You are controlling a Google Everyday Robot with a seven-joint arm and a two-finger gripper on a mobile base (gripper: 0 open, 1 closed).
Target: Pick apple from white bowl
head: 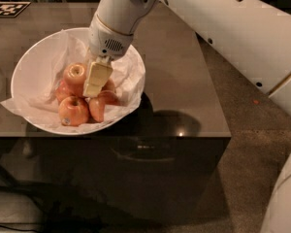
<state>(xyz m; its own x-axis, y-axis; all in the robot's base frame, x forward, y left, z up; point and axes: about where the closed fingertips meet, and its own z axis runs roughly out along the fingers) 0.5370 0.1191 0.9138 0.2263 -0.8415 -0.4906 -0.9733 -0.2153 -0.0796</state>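
Observation:
The white bowl point(31, 62), lined with crumpled white paper, stands at the left of the dark table and holds several red-orange apples. One apple point(75, 74) sits on top of the pile with its stem dimple facing up. Another apple point(72, 110) with a small sticker lies at the front, and one more point(98, 107) is beside it. My gripper point(96, 79) reaches down into the bowl from above. Its cream tip rests against the right side of the top apple and hides the apples behind it.
The dark table point(174, 81) ends at its front edge just below the bowl and at a right edge near the brown floor point(252, 144). A black-and-white marker tag point(7, 8) lies at the table's far left corner. My white arm point(223, 28) crosses the upper right.

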